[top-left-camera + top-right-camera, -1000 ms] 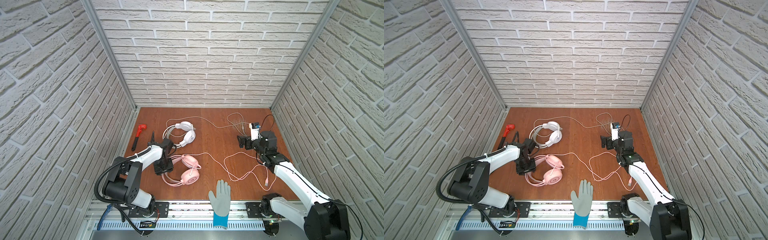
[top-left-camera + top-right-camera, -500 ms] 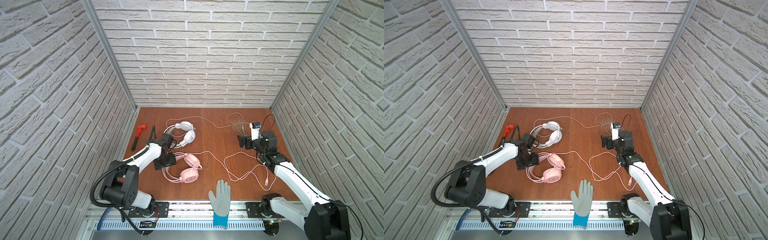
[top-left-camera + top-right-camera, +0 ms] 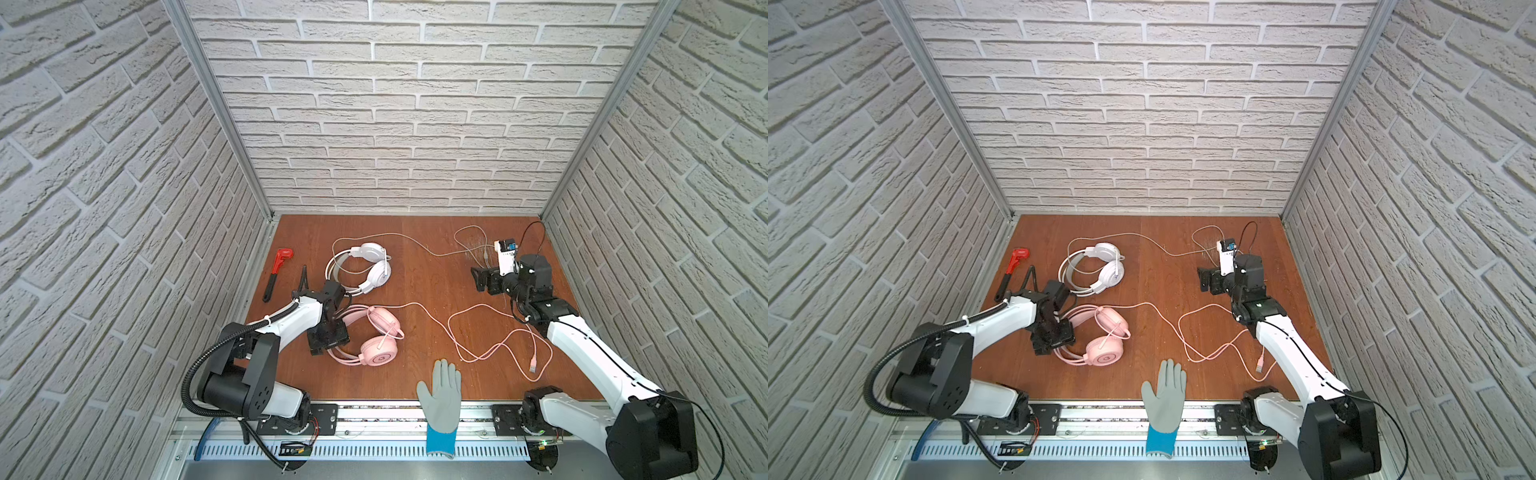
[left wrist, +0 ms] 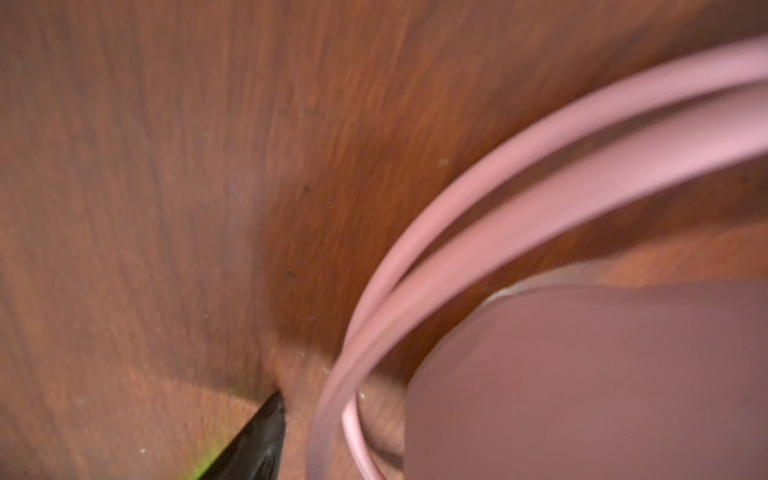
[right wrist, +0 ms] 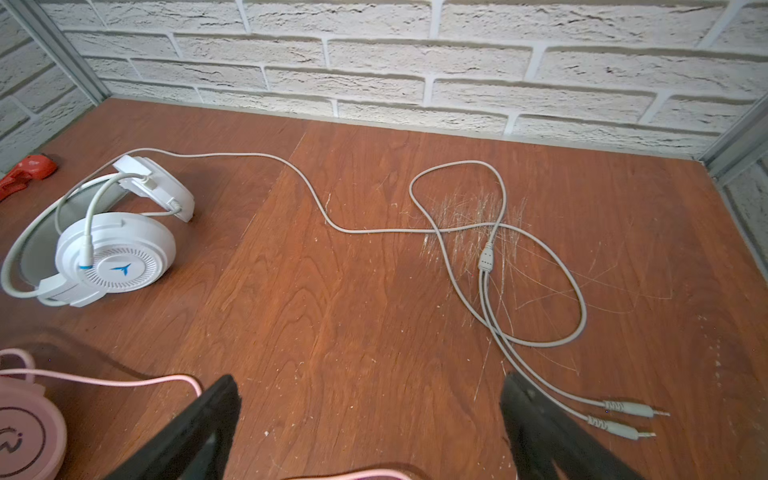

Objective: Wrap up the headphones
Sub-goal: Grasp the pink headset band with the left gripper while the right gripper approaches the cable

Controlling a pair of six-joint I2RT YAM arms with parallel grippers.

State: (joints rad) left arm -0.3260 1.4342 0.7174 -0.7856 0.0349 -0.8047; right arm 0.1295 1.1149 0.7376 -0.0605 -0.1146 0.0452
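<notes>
Your left gripper [image 3: 330,343] at the pink headset's [image 3: 379,354] band [image 4: 540,137], grip unclear; right gripper [image 5: 370,386] gapes empty. Tugging may tangle its cable [image 5: 137,381].

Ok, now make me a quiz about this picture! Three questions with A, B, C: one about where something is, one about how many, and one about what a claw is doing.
1. Where is the red wrench?
A) near the left wall
B) on the far right side
C) right in the middle

2. How many headphones are there?
A) one
B) two
C) four

3. What is the right claw doing?
A) wide open, holding nothing
B) shut on a cable
C) squeezing an earcup

Answers:
1. A: in both top views it lies by the left wall.
2. B: only the pink headphones and the white headphones are there.
3. A: the right wrist view shows its fingers far apart with nothing held between them.
</notes>
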